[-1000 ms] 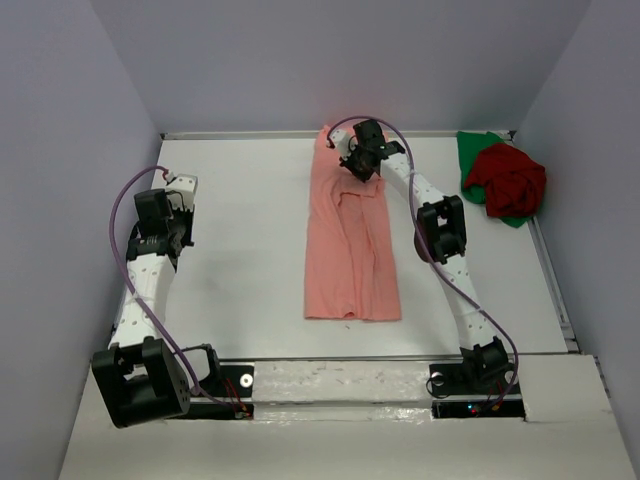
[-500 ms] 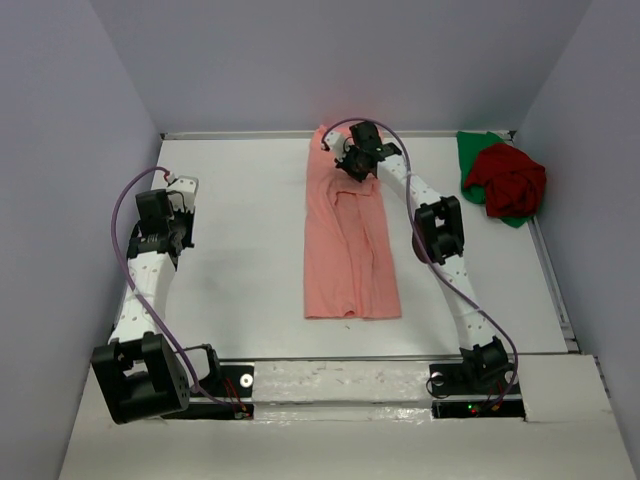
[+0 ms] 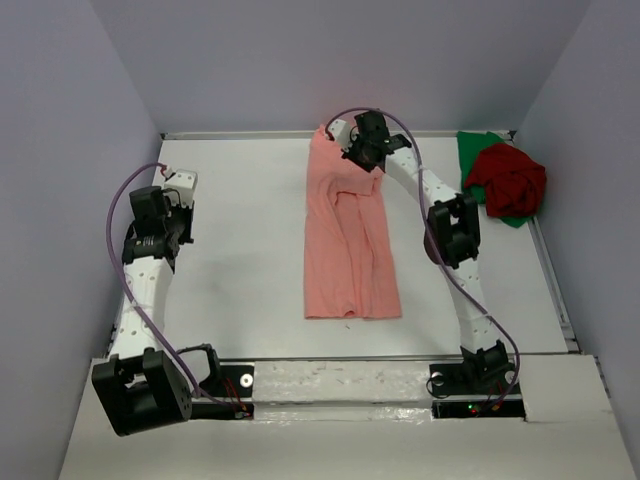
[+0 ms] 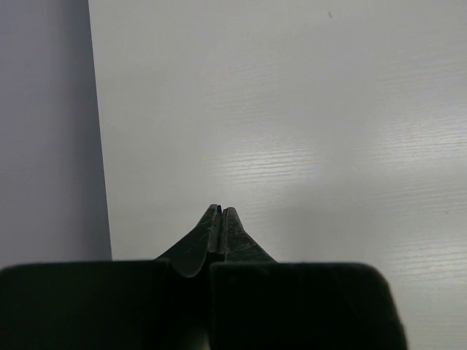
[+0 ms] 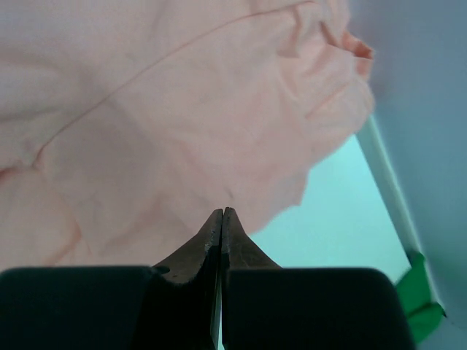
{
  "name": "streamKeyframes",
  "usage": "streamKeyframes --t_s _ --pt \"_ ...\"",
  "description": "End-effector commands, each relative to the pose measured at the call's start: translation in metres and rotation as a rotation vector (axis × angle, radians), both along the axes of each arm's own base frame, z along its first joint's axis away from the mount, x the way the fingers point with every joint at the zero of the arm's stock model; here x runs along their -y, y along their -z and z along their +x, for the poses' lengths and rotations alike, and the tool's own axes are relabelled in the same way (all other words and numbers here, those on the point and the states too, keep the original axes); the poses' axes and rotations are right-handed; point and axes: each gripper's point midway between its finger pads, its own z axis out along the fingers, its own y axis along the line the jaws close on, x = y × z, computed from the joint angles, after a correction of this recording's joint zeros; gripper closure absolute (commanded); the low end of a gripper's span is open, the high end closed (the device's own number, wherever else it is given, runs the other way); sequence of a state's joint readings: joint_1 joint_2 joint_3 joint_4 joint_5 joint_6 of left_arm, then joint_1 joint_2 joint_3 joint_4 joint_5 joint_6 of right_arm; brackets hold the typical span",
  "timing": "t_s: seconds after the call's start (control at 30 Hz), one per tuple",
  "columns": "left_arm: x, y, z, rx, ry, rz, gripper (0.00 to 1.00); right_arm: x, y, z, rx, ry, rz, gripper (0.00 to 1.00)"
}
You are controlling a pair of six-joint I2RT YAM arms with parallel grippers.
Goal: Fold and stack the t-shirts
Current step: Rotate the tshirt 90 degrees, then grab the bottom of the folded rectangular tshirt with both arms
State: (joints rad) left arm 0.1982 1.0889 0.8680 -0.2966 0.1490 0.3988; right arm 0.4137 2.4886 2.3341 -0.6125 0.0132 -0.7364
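The right gripper (image 5: 222,213), jaws together, points at the far end of the salmon-pink t-shirt (image 3: 350,240); the left gripper (image 4: 221,211), likewise closed, faces the tabletop (image 4: 292,109).

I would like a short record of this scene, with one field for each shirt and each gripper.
salmon-pink shirt: long narrow strip, flat, mid-table
dark red shirt: crumpled on green shirt, far right corner
green shirt: mostly hidden under dark red shirt
left gripper: shut, empty, over bare table
right gripper: shut, at salmon-pink shirt's far end; grip on cloth unclear
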Motion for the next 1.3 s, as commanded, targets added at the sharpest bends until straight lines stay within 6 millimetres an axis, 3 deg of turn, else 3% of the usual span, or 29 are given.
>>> streamKeyframes --t_s 0.0,0.03,0.07,0.1,0.13,0.17,0.2,0.3,0.37,0.4,0.43,0.47,0.57,0.6,0.7,0.73,0.77,0.8,0.83,0.87,0.93,1.03,1.1,1.13,1.2,1.23,1.27 --pt "0.021 -0.038 0.011 0.096 0.095 -0.047 1.00 0.011 -0.120 -0.012 0.200 0.047 0.056 1.00" --pt "0.027 -0.040 0.013 0.096 0.123 -0.051 1.00 0.015 -0.124 -0.018 0.199 0.056 0.057 1.00" --pt "0.033 -0.043 0.017 0.091 0.152 -0.051 1.00 0.021 -0.147 -0.028 0.223 0.067 0.068 1.00" --pt "0.041 -0.042 0.020 0.080 0.181 -0.053 1.00 0.024 -0.149 -0.036 0.211 0.078 0.074 1.00" --pt "0.062 -0.047 0.024 0.080 0.248 -0.048 1.00 0.029 -0.133 -0.048 0.157 0.084 0.059 1.00" --pt "0.074 -0.043 0.024 0.053 0.287 -0.047 1.00 0.032 -0.132 -0.057 0.138 0.090 0.061 1.00" --pt "0.101 -0.039 0.028 0.030 0.373 -0.045 1.00 0.038 -0.127 -0.075 0.094 0.105 0.068 1.00" --pt "0.142 -0.023 0.031 -0.041 0.512 -0.081 1.00 0.045 -0.118 -0.102 0.018 0.141 0.093 1.00" --pt "0.175 -0.026 0.032 -0.063 0.618 -0.122 1.00 0.049 -0.116 -0.126 -0.047 0.145 0.111 1.00" --pt "0.189 -0.012 0.029 -0.130 0.667 -0.162 1.00 0.050 -0.106 -0.139 -0.100 0.164 0.125 1.00" --pt "0.199 -0.009 0.029 -0.153 0.694 -0.178 1.00 0.052 -0.107 -0.155 -0.141 0.170 0.137 1.00" --pt "0.214 -0.003 0.026 -0.199 0.734 -0.191 1.00 0.050 -0.095 -0.171 -0.210 0.164 0.157 1.00" --pt "0.226 0.008 0.018 -0.261 0.760 -0.209 1.00 0.054 -0.090 -0.207 -0.308 0.169 0.180 1.00" --pt "0.228 0.012 0.014 -0.270 0.769 -0.224 1.00 0.058 -0.074 -0.223 -0.367 0.188 0.176 1.00" --pt "0.232 0.018 -0.004 -0.276 0.786 -0.279 0.99 0.062 -0.070 -0.251 -0.416 0.210 0.211 1.00" --pt "0.231 0.026 -0.013 -0.296 0.788 -0.293 0.95 0.064 -0.057 -0.266 -0.469 0.210 0.212 1.00" --pt "0.232 0.025 -0.015 -0.283 0.795 -0.301 0.81 0.065 -0.055 -0.273 -0.481 0.215 0.217 1.00" --pt "0.237 0.018 -0.024 -0.265 0.823 -0.338 0.81 0.065 -0.060 -0.278 -0.468 0.219 0.245 1.00" --pt "0.237 0.026 -0.034 -0.282 0.834 -0.359 0.81 0.063 -0.047 -0.294 -0.522 0.202 0.259 1.00" --pt "0.240 0.018 -0.037 -0.244 0.858 -0.374 0.82 0.063 -0.045 -0.301 -0.529 0.190 0.272 0.96" --pt "0.245 0.015 -0.046 -0.232 0.869 -0.429 0.81 0.064 -0.043 -0.311 -0.532 0.182 0.288 0.71" --pt "0.238 0.011 -0.051 -0.199 0.830 -0.537 0.78 0.063 -0.030 -0.336 -0.613 0.160 0.325 0.68" --pt "0.236 0.012 -0.057 -0.167 0.828 -0.585 0.53 0.065 -0.021 -0.348 -0.646 0.157 0.326 0.47" --pt "0.237 0.010 -0.057 -0.166 0.813 -0.609 0.46 0.065 -0.024 -0.348 -0.636 0.157 0.349 0.42" --pt "0.236 0.004 -0.058 -0.136 0.813 -0.612 0.43 0.065 -0.021 -0.355 -0.649 0.153 0.357 0.40" --pt "0.235 0.004 -0.057 -0.132 0.803 -0.611 0.42 0.067 -0.022 -0.355 -0.650 0.168 0.370 0.43" --pt "0.235 0.004 -0.055 -0.129 0.773 -0.632 0.36 0.067 -0.022 -0.356 -0.661 0.169 0.386 0.49"
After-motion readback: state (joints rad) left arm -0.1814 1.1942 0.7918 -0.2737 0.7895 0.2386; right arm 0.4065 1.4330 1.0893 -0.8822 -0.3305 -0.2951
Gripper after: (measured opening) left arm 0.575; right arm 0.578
